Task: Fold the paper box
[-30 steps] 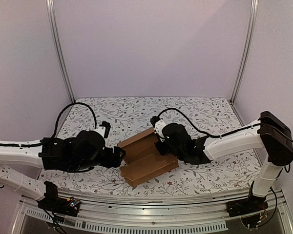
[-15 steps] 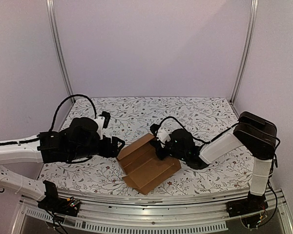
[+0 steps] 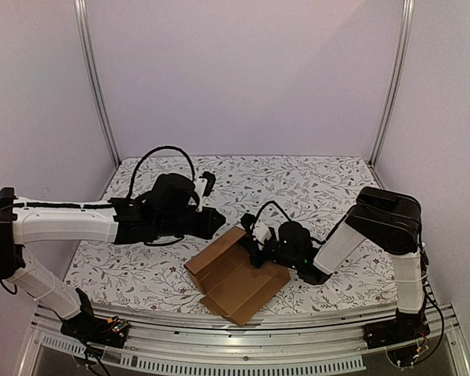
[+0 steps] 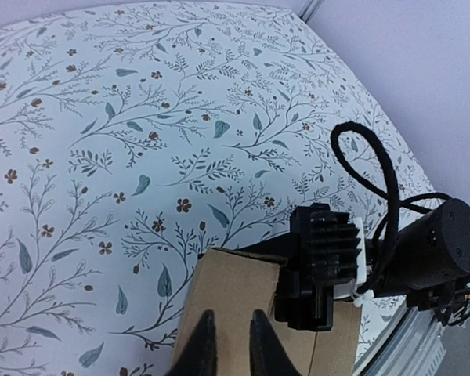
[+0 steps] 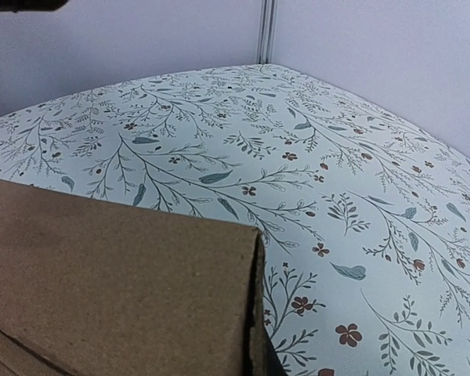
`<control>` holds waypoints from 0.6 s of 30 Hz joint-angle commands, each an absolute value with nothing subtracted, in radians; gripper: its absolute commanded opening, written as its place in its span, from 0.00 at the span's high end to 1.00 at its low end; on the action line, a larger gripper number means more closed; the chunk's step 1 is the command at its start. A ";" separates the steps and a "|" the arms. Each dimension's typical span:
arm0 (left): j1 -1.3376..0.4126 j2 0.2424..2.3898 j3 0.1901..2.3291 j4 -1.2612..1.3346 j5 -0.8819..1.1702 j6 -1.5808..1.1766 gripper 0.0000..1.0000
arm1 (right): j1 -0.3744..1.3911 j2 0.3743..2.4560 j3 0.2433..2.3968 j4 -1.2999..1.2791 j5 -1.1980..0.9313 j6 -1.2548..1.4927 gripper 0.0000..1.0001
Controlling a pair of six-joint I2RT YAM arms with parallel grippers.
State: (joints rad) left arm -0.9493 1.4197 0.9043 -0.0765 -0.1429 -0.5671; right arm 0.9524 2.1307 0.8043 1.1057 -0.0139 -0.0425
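Note:
The paper box point(image 3: 235, 278) lies partly unfolded on the flowered cloth, brown, with creased panels; its far panel stands raised. My right gripper point(image 3: 254, 244) is low at the box's far right edge and shut on that raised panel point(image 5: 117, 290), which hides its fingers in the right wrist view. The left wrist view shows the right gripper's black body point(image 4: 317, 274) against the cardboard point(image 4: 235, 290). My left gripper point(image 3: 217, 222) hovers above the box's far corner. A narrow gap separates the left gripper's point(image 4: 229, 348) fingers, with nothing between them.
The flowered cloth point(image 3: 313, 184) covers the table to the back wall. An aluminium rail point(image 3: 243, 329) runs along the near edge, close to the box's front corner. Frame posts point(image 3: 388, 86) stand at the back corners. The right arm's black cable point(image 4: 376, 172) loops above its wrist.
My left gripper left the box's left edge and moved right and farther back, its jaws narrowing. The right gripper drew the box nearer and turned it, staying shut on it.

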 commanded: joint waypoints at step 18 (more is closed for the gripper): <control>-0.922 1.704 0.972 0.214 0.029 -0.626 1.00 | 0.948 2.192 0.761 1.229 -0.020 -0.019 1.00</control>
State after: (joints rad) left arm -0.9352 1.6691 0.9585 0.1547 -0.0010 -0.6071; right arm 0.9524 2.1658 0.7780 1.2026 -0.0139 -0.0292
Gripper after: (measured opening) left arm 0.006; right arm 0.027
